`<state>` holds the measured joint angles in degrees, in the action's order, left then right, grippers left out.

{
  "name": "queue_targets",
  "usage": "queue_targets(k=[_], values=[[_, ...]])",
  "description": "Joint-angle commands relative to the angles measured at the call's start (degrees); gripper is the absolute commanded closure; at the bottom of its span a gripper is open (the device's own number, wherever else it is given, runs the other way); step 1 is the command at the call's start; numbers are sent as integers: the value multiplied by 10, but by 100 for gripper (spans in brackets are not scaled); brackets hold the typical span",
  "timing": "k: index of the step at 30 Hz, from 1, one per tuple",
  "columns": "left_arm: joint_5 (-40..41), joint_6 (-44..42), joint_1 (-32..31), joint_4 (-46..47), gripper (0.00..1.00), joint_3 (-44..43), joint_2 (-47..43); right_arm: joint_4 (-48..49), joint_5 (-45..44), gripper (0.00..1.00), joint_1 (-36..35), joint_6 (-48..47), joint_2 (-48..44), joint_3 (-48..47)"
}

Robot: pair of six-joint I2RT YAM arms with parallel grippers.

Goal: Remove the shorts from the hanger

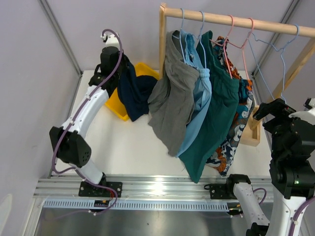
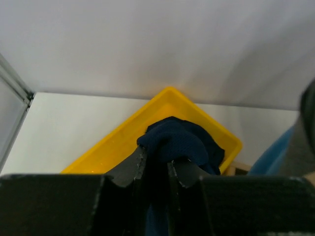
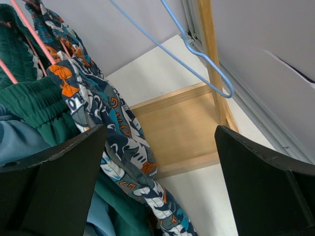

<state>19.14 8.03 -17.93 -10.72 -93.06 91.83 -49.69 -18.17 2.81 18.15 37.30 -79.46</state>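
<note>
My left gripper (image 1: 119, 73) is shut on the navy shorts (image 1: 134, 93), which hang from it over the yellow bin (image 1: 116, 104); in the left wrist view the navy fabric (image 2: 177, 142) bunches between my fingers (image 2: 132, 167). The grey shorts (image 1: 172, 98), light blue shorts (image 1: 199, 105), dark teal-green shorts (image 1: 216, 118) and cartoon print shorts (image 1: 235, 137) hang on hangers from the wooden rail (image 1: 236, 20). My right gripper (image 1: 275, 110) is open and empty, right of the print shorts (image 3: 113, 132). An empty blue hanger (image 3: 197, 64) hangs at the rail's right end.
The rack's wooden base (image 3: 182, 128) lies on the white table under the right gripper. A wooden post (image 1: 162, 39) stands at the rack's left end. The yellow bin (image 2: 123, 142) sits at the back left by the wall.
</note>
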Motion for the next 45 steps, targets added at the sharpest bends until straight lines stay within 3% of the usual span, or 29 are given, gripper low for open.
queue_targets(k=[1,4,7,9,10,11,15,19,27,34,36,41,45], values=[[15,31,34,34,84,-80,39,-5,7,1,-3,0,-10,-32],[11,43,48,-31,91,-153,105,-18,3,1,-3,1,-9,-52],[-18,42,52,-43,87,-165,130,-23,2,1,-3,7,-9,-63],[-24,45,53,-49,65,-165,142,-22,11,1,-3,17,-11,-64],[-28,44,53,-55,13,-170,151,-18,35,1,-3,20,-11,-65],[-28,47,54,-93,1,-177,162,-14,52,1,-3,21,-10,-65],[-23,78,54,-184,1,-223,203,36,169,1,-3,10,-2,-68],[-43,108,46,-146,1,-111,79,50,239,1,-3,6,40,-110],[-71,124,-24,-121,1,182,-193,125,214,1,-3,-7,145,-155],[-81,117,-68,-178,1,303,-384,155,184,2,-6,-22,248,-191],[-88,110,-80,-191,1,335,-430,184,184,8,-6,-17,271,-183],[-61,77,-89,-228,1,394,-494,210,183,21,-7,-3,328,-186],[-47,60,-89,-237,1,437,-531,230,183,24,-12,7,354,-179]])
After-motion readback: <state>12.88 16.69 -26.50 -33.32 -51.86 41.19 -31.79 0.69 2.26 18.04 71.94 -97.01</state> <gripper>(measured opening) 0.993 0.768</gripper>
